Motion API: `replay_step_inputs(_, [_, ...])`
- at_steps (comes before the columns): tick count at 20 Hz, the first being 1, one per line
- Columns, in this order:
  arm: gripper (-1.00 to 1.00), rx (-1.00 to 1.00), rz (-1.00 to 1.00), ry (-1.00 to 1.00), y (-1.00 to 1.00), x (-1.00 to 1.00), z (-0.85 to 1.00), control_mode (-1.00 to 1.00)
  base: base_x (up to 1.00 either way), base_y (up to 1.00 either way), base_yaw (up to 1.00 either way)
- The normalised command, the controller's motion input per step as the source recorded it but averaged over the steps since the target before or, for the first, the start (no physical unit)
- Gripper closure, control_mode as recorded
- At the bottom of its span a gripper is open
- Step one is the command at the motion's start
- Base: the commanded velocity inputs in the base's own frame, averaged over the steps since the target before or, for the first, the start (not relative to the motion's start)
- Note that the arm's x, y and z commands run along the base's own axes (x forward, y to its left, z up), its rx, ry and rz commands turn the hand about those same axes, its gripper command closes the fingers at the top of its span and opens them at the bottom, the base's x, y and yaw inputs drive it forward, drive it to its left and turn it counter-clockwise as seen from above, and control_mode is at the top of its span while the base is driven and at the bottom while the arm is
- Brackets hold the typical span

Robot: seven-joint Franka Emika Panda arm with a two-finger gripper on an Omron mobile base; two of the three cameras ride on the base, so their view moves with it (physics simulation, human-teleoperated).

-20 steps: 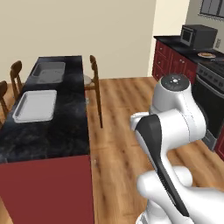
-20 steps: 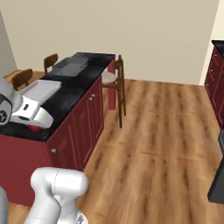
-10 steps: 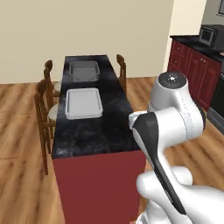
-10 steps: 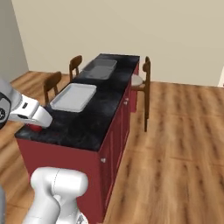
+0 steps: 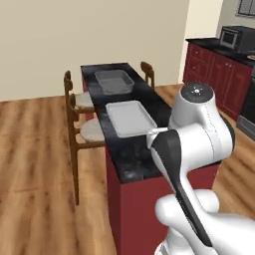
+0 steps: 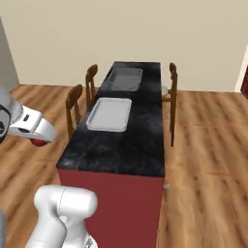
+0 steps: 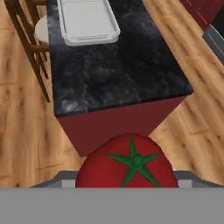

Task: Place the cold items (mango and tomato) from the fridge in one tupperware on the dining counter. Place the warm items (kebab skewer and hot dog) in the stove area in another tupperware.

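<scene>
I am holding the tomato in my gripper, jaws spread wide around it; in the hand view it is sitting at 6 o'clock, green stem facing the camera. The dining counter is stretching from the middle toward 12 o'clock, its near end just beyond the tomato. The near tupperware is lying on it at 12 o'clock. In the right base view, the far tupperware is resting at 12 o'clock behind the near one, with chairs standing alongside.
</scene>
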Motion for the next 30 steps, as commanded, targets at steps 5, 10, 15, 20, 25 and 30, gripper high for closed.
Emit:
replay_step_inputs(5, [1.0,0.0,0.0,0.0,0.0,0.0,0.0,1.0,0.35,1.0,-0.55])
replay_step_inputs(10, [1.0,0.0,0.0,0.0,0.0,0.0,0.0,1.0,0.21,0.99,-0.63])
replay_step_inputs(15, [1.0,0.0,0.0,0.0,0.0,0.0,0.0,1.0,0.12,0.94,-0.69])
replay_step_inputs(20, [1.0,0.0,0.0,0.0,0.0,0.0,0.0,1.0,0.21,0.93,-0.69])
replay_step_inputs(25, [1.0,0.0,0.0,0.0,0.0,0.0,0.0,1.0,0.46,0.93,-0.65])
replay_step_inputs(30, [1.0,0.0,0.0,0.0,0.0,0.0,0.0,1.0,0.13,0.74,-0.59])
